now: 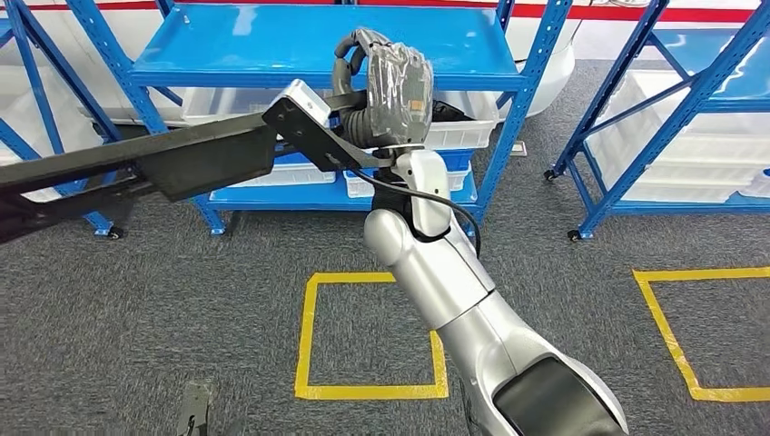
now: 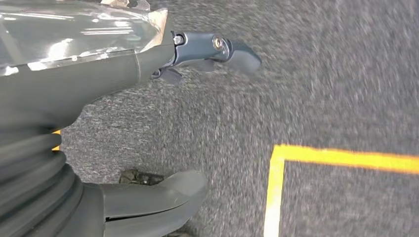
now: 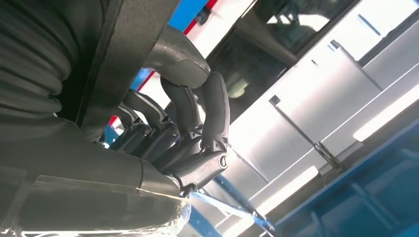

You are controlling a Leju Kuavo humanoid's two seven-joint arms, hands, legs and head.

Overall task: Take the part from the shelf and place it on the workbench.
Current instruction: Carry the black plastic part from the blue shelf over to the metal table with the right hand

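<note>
Nearest, the left hand [image 2: 163, 128] hangs over grey carpet [image 1: 136, 318] beside a yellow tape line [image 2: 274, 197], thumb and fingers apart and holding nothing. Farther out, the right hand [image 1: 386, 86] has its fingers curled tight around the long black part [image 1: 182, 159], which stretches away to the left. Beyond it stands the blue shelf [image 1: 272, 45].

The part [image 1: 136, 168] was a long, flat black panel, held roughly level in the air and reaching from the picture's left edge toward the centre. Its narrower bracket-like end lay gripped in the right hand [image 1: 389, 86], in front of the blue shelf [image 1: 272, 54].
</note>
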